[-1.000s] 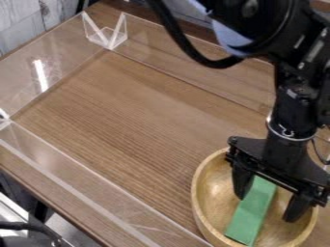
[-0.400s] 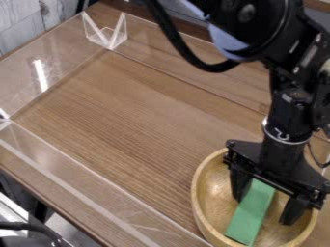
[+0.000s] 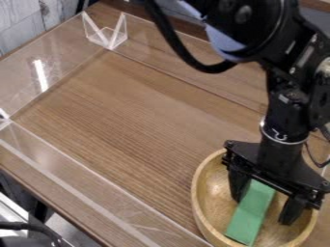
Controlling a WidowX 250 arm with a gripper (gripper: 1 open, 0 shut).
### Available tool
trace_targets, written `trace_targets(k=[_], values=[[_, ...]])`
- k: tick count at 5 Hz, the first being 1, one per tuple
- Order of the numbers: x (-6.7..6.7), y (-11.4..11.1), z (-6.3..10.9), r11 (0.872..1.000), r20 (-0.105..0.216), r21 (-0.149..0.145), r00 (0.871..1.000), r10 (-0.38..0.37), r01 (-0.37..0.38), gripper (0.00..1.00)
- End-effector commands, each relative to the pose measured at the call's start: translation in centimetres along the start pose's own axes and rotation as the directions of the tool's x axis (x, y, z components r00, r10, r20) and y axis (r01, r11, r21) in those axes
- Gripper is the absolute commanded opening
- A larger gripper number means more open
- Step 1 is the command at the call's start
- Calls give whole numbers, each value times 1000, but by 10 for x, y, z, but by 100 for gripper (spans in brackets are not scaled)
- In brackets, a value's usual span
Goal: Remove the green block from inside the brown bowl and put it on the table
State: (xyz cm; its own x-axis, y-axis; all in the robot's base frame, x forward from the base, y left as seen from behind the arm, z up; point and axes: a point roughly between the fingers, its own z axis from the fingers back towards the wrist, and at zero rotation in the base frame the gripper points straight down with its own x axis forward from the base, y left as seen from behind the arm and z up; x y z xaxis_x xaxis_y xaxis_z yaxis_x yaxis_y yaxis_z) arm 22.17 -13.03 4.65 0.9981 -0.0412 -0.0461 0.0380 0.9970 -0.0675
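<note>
- Camera view, single frame: one robot arm, one brown bowl (image 3: 210, 198), one green block (image 3: 253, 214), one counter (image 3: 129, 121).
- Arm: black, descending from the upper right, with dark cables looping across the top of the frame; its wrist column stands upright over the bowl.
- Pincer (image 3: 272, 198): one, pointing straight down into the bowl, its two dark fingers (image 3: 241, 183) spread wide apart, one on each side of the block's upper end. Whether either finger touches the block cannot be told; nothing is clamped.
- Green block: one flat, elongated bright green bar, lying inside the bowl, its upper end between the spread fingers and its lower end reaching toward the bowl's near rim at the bottom edge of the frame. It lies at a slight slant from upright in the picture.
- Brown bowl: one wide, shallow bowl of light tan wood with a thick rim, at the lower right corner of the counter; its lower part is cut off by the frame edge, and the pincer hides part of its inside.
- Counter: brown wood-grain top with straight streaks running diagonally; the stretch to the left of the bowl carries nothing.
- Clear plastic walls (image 3: 52, 68): low, bordering the counter along the left and far sides, with bright reflections; a clear triangular bracket (image 3: 104, 32) stands at the far corner.
</note>
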Motion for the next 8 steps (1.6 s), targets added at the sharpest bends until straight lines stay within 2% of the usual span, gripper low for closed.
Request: trace_targets(k=[1,6,7,8], values=[[5,1,6,1000,23,-16,1000,12,-12,100],[4,4,1,999,24,-30,999,29,-28,100],[4,5,-4,999,24,-31,999,32,-32,0],[3,6,-1,999,19,-32,999,34,-33,0]])
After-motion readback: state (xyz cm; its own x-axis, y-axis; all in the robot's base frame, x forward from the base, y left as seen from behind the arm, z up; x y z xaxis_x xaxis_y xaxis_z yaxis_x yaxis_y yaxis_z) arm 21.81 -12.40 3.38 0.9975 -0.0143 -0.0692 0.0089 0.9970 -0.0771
